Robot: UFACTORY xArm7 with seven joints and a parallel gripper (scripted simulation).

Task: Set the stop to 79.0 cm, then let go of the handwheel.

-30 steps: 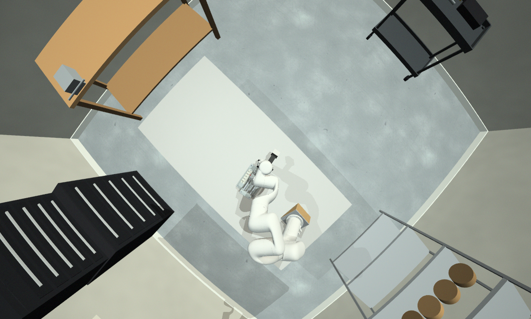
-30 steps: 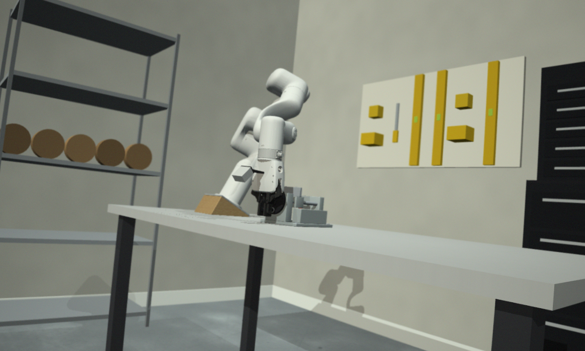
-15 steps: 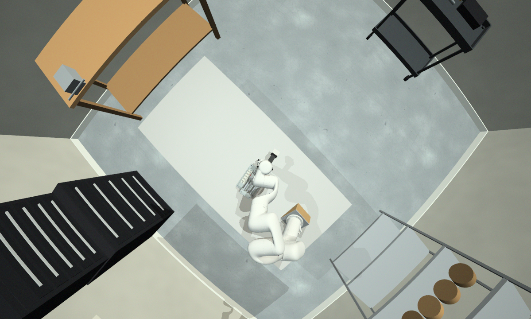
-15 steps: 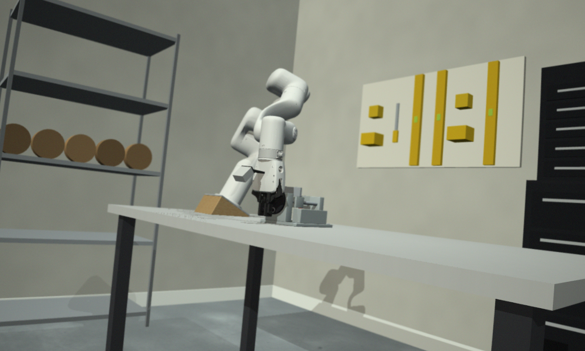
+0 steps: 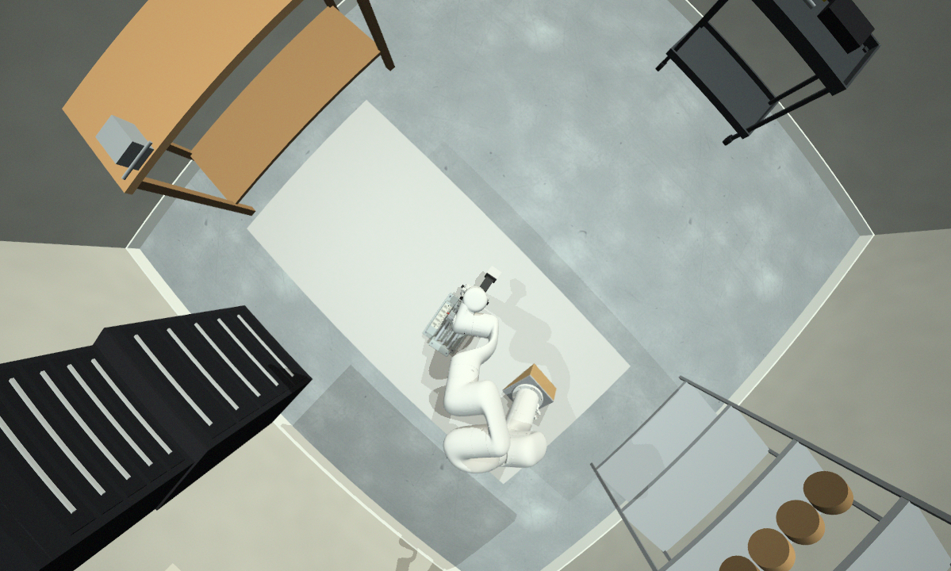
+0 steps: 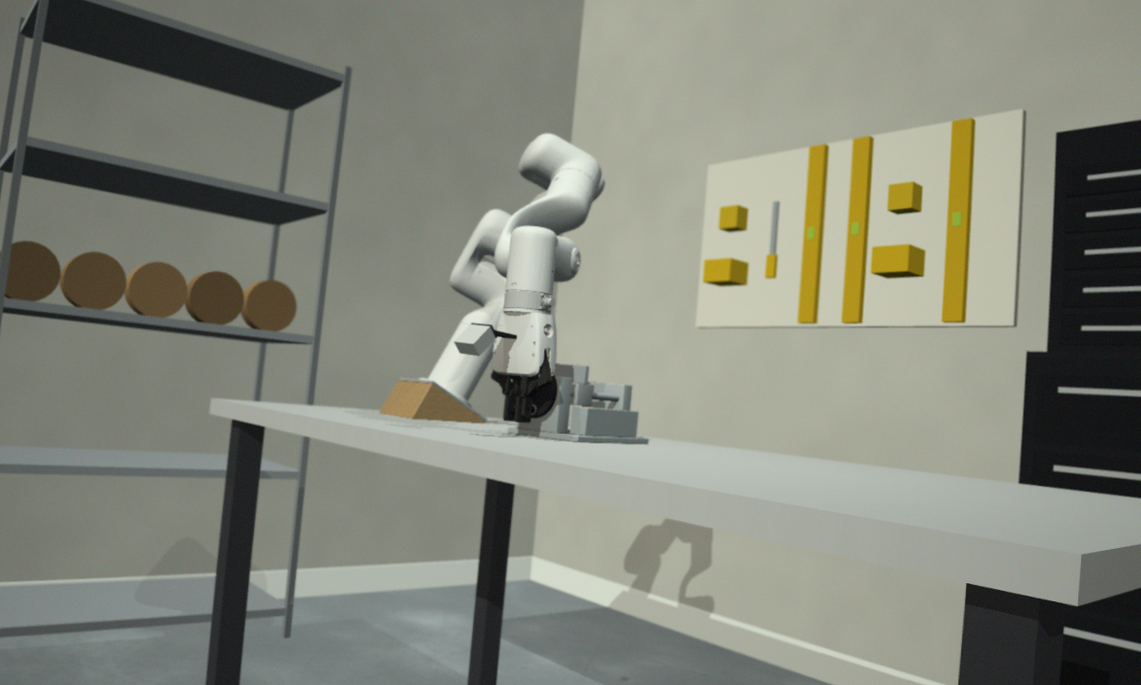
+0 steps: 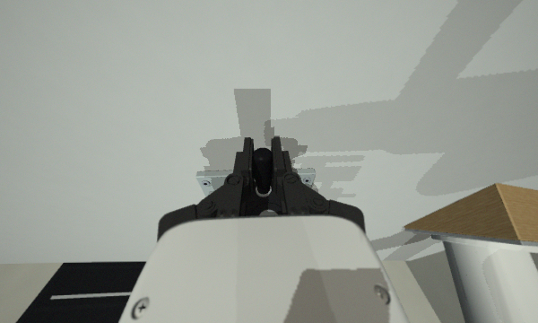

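The grey stop fixture [image 5: 441, 320] [image 6: 605, 422] stands on the table; a corner of its base plate [image 7: 205, 177] shows in the wrist view. Its black handwheel [image 6: 544, 398] is on the side facing the arm's base in the exterior view. My gripper [image 6: 519, 416] [image 7: 262, 149] points down beside the wheel and is shut on the handwheel's black handle [image 7: 263, 162], which stands between the two fingers. In the top view the arm hides the fingers and the wheel. The stop's position and any reading on a scale are too small to make out.
The arm's wooden wedge mount [image 5: 543, 381] [image 6: 421, 402] [image 7: 466, 215] sits on the same white table [image 5: 358, 198] [image 6: 813, 485]. The arm rises high above the fixture and reaches down to it. A shelf rack [image 6: 173, 327], a black drawer cabinet [image 5: 180, 419] and a wooden bench [image 5: 173, 78] stand around the table.
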